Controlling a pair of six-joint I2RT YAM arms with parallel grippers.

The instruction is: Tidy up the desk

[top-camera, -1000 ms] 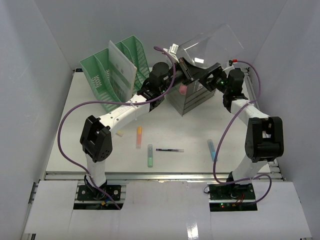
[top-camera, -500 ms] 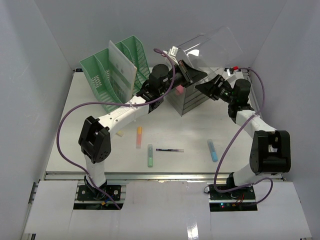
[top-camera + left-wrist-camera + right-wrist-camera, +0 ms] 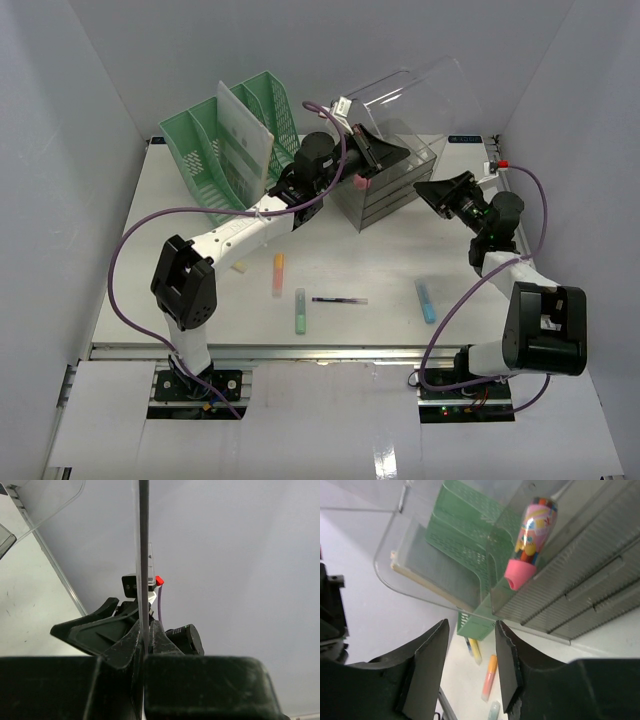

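White flat desk point(image 3: 350, 262), silver front rail point(image 3: 330, 351), left jaws pinching clear lid point(image 3: 430, 98), right jaws spread.

White desk point(image 3: 385, 262) — green rack point(image 3: 215, 150), drawer box point(image 3: 385, 197), markers point(image 3: 299, 311)

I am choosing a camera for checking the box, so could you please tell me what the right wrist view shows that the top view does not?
Right wrist only: the multicoloured print on the tube, up close. Top only: the blue marker, the pen, and the left gripper clamped on the lid. Both: the rack, the box, the tube's pink end, the orange marker and the open right gripper.
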